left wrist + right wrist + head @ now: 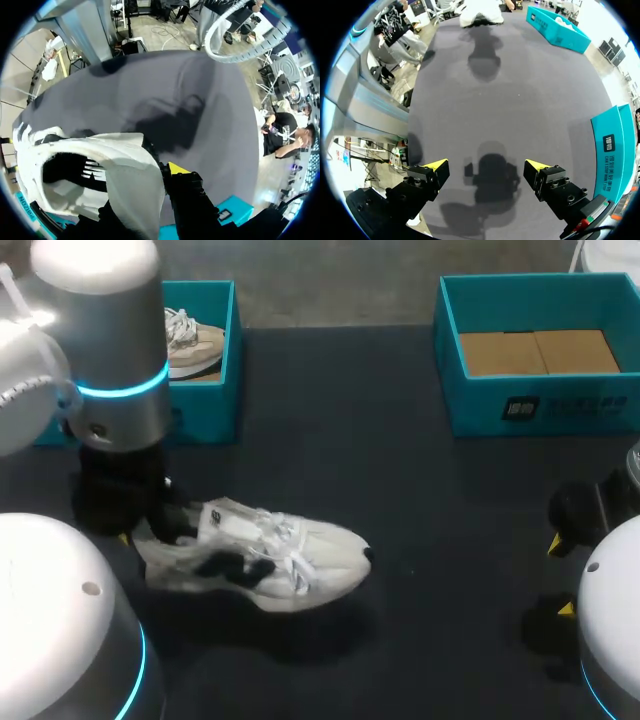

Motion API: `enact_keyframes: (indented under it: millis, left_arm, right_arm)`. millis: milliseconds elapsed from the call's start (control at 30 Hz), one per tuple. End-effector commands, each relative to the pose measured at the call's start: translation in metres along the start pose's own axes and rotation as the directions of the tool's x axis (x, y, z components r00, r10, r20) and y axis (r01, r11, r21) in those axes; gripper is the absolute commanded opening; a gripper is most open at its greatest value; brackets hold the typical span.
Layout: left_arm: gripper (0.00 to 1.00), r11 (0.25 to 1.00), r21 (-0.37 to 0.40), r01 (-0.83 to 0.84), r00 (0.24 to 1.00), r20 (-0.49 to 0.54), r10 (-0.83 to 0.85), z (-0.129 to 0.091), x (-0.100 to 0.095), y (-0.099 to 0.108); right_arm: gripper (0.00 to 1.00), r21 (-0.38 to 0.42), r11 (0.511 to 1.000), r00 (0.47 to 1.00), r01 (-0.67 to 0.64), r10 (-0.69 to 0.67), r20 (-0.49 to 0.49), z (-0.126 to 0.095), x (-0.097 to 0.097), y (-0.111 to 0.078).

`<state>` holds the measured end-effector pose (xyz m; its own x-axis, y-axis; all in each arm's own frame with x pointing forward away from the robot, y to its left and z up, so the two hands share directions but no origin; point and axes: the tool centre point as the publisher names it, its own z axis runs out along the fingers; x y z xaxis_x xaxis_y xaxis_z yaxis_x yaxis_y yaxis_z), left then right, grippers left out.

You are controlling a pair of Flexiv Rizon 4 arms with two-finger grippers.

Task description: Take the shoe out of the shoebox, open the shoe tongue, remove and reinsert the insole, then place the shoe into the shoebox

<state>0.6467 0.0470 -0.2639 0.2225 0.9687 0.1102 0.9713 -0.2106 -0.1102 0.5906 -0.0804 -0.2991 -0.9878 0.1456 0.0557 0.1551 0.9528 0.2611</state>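
Where the white shoe (270, 560) hangs above the dark table (430, 540), outside both boxes with its toe toward my right side, my left pincer (150, 192) pinches its heel wall between both fingers. Behind it stands a blue box (205, 390) holding a tan shoe (195, 345). My right pincer (486, 167) hangs spread wide above the table, near a second blue box (540, 410).
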Motion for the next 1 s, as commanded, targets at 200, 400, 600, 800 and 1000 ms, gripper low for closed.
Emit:
enact_keyframes:
  millis: [200, 400, 600, 800, 1000]
  left_arm:
    - [0.0, 0.999, 0.015, 0.031, 0.999, -0.021, -0.031, 0.031, -0.054, 0.012]
    - [0.0, 0.996, 0.037, 0.076, 0.997, -0.026, -0.075, 0.044, -0.07, 0.025]
    - [0.0, 0.992, 0.07, 0.102, 0.994, -0.033, -0.1, 0.06, -0.083, 0.041]
    - [0.0, 0.997, 0.056, 0.056, 0.998, -0.022, -0.054, 0.071, -0.094, 0.047]
    - [0.0, 0.997, 0.051, 0.056, 0.998, -0.025, -0.055, 0.081, -0.1, 0.049]
  right_arm:
    - [1.0, 0.002, 1.0, 1.0, 0.0, 0.0, 0.003, 0.001, 0.002, 0.0]
    - [1.0, 0.002, 1.0, 1.0, 0.0, 0.0, 0.003, 0.001, 0.002, 0.0]
    - [1.0, 0.002, 1.0, 1.0, 0.0, 0.0, 0.003, 0.001, 0.002, 0.0]
    - [1.0, 0.002, 1.0, 1.0, 0.0, 0.0, 0.003, 0.001, 0.002, 0.0]
    - [1.0, 0.002, 1.0, 1.0, 0.0, 0.0, 0.003, 0.001, 0.002, 0.0]
